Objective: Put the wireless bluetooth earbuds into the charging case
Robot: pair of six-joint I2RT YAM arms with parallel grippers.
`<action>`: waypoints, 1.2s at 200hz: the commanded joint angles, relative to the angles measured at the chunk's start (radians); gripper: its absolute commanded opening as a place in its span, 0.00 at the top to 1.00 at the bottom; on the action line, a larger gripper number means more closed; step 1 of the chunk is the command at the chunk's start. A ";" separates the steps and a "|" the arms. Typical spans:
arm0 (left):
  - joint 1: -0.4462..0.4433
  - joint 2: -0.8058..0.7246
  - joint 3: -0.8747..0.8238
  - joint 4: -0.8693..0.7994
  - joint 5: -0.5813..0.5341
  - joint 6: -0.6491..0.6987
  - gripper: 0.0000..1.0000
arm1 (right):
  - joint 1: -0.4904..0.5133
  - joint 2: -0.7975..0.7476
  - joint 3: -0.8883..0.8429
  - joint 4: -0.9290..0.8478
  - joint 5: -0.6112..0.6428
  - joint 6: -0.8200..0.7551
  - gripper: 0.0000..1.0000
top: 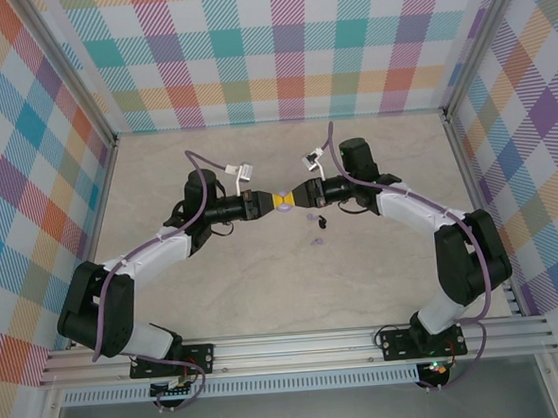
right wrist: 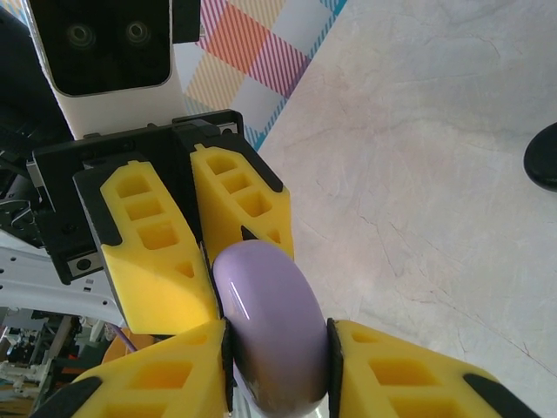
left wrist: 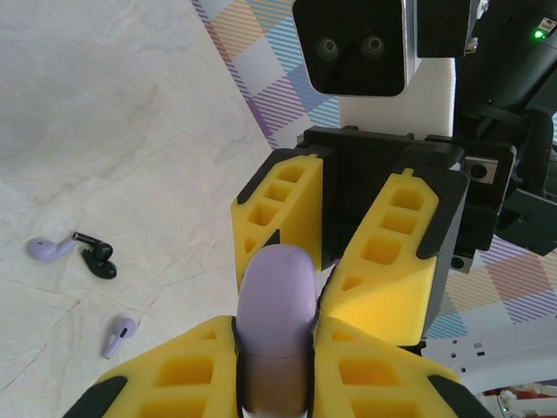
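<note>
Surface: pale marble-look tabletop (top: 218,298), boxed in by plaid walls (top: 279,48).
Left gripper (left wrist: 274,374): clamped tight on the lavender charging case (left wrist: 275,296), carrying it clear of the tabletop.
Right gripper (right wrist: 277,383): faces the left one head-on, with its pads against both sides of the same case.
Reason for double grip: probably the left gripper is handing the case over to the right. No lid gap is visible.
Earbuds: lavender earbud (left wrist: 48,250) and black earbud (left wrist: 97,259) lie just beside each other. A second lavender earbud (left wrist: 119,335) lies near them. All are loose on the tabletop and none is inserted.
Task status: early, since the case looks unopened.

White-black arms (top: 153,247), purple cables (top: 331,138), yellow fingers (left wrist: 383,261) — black-edged
</note>
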 commanded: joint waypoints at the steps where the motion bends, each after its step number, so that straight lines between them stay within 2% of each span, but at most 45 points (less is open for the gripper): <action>1: -0.009 -0.014 0.020 -0.013 0.006 0.023 0.88 | 0.002 -0.042 -0.008 0.080 -0.071 0.020 0.69; 41: -0.011 -0.011 0.013 0.019 0.020 0.011 0.88 | 0.002 -0.039 -0.010 0.108 -0.098 0.036 0.64; 108: -0.013 -0.010 0.016 0.057 0.030 -0.015 0.88 | 0.002 -0.041 -0.016 0.158 -0.125 0.067 0.62; 144: -0.015 -0.005 0.016 0.058 0.026 -0.017 0.88 | 0.002 -0.051 -0.015 0.158 -0.130 0.071 0.71; 171: -0.016 -0.006 0.013 0.059 0.027 -0.020 0.79 | 0.002 -0.072 -0.021 0.152 -0.093 0.072 0.78; 240: -0.043 -0.027 0.009 0.058 0.037 -0.020 0.69 | -0.001 -0.078 -0.016 0.164 -0.072 0.099 0.81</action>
